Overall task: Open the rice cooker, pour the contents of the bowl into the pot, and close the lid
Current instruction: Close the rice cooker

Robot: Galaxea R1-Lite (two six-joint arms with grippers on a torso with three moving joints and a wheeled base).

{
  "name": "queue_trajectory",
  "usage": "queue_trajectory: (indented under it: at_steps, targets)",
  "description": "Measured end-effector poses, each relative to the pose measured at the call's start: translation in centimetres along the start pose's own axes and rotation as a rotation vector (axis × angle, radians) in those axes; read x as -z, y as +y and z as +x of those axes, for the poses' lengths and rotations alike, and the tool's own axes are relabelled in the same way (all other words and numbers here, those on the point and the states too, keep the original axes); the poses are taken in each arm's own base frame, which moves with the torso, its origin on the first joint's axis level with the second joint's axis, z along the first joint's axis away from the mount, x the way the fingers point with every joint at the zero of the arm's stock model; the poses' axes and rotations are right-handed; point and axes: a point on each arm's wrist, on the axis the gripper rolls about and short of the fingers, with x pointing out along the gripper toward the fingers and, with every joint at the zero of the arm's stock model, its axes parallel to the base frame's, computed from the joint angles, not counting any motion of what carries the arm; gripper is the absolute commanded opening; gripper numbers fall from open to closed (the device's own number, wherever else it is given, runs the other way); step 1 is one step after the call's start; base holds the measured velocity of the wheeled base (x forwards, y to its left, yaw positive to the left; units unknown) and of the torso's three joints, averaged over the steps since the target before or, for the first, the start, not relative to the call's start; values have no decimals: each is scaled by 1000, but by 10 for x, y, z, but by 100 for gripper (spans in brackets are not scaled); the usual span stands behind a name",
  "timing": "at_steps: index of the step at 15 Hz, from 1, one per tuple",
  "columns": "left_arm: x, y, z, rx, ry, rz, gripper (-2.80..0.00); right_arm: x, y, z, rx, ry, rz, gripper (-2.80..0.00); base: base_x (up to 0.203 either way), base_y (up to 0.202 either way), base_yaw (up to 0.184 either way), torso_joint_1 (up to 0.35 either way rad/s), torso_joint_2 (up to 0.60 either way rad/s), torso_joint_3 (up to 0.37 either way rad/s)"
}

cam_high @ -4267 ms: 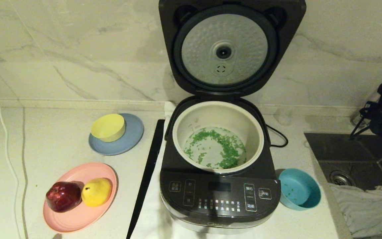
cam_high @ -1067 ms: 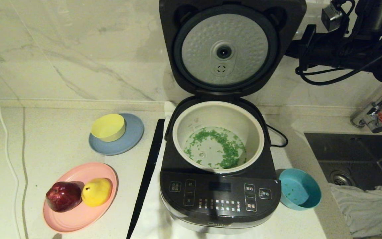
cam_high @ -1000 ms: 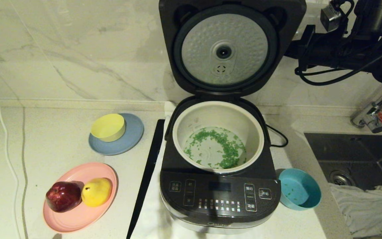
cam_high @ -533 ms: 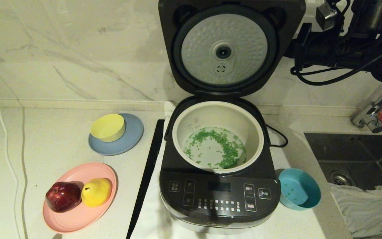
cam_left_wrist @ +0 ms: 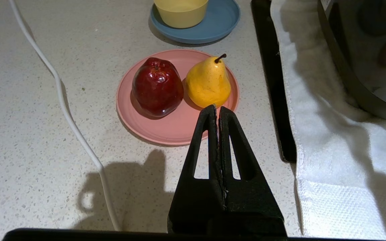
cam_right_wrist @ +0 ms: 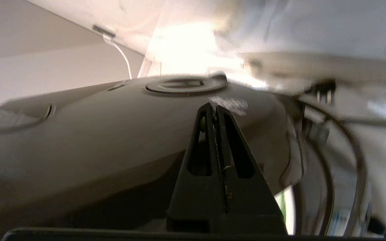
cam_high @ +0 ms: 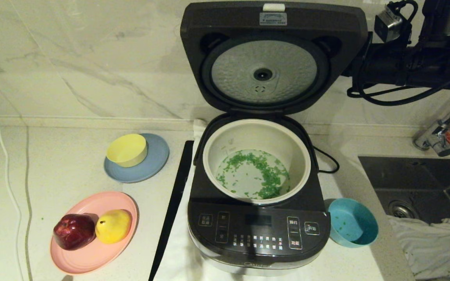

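Note:
The dark grey rice cooker stands open in the middle of the counter. Its lid leans forward from upright, silver inner plate facing me. The cream pot holds the green contents spread over its bottom. To the cooker's right, on the counter, is the teal bowl with a few green bits left in it. My right arm reaches in behind the lid; the right gripper is shut, its tips against the lid's outer top near the steam vent. Parked low over the counter, the left gripper is shut and holds nothing.
A yellow bowl sits on a blue plate. A pink plate carries an apple and a pear. A black strip and a white towel lie by the cooker. The sink, a cloth and a faucet are at the right.
The right arm came in from the right, behind the lid. In the last half second the lid has tipped forward, so its top edge now shows. Bowl and pot are unmoved.

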Motion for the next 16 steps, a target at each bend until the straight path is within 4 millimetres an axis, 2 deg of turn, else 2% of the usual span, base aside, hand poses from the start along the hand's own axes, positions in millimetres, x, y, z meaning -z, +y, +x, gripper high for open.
queue_trajectory:
  at_steps: [11,16]
  targets:
    - [0,0,0,-1,0,0,-280,68,1,-21,-4,210,119,-280,0,0,0,0,0,0]
    - [0,0,0,-1,1,0,-280,103,-9,-29,29,297,135,-280,0,0,0,0,0,0]
